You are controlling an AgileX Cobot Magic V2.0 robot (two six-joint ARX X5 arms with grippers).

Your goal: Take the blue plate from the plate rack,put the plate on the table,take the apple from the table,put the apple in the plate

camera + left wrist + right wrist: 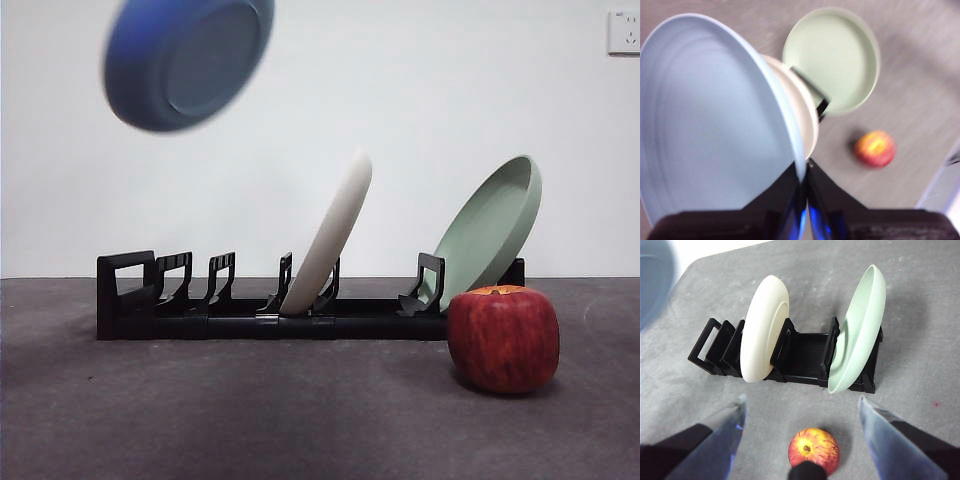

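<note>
- Carrying the blue plate (188, 58) through the air is the step in hand, I'd say: it's out of the plate rack (300, 305), high up over the rack's loop end in the front view, tilted and blurry.
- The left gripper (804, 172) has its jaws pinched onto the plate's rim, seen edge-on in its wrist view.
- The right gripper (802, 412) hangs over the apple (813, 448) with jaws spread wide, nothing between them. Looks like it's waiting.
- The apple sits on the table (250, 420), just in front of the rack's end where the pale green plate (490, 230) leans. The cream-white plate (330, 235) stands mid-rack.
- Next move, my guess: bring the plate down flat onto bare table, clear of rack and apple, then let go. After that the apple grab.
- Hard to make out: the left wrist picture is smeared, so rack detail is mostly lost behind the plate. The front view doesn't show either arm, and the plate's top edge is cut off there.
</note>
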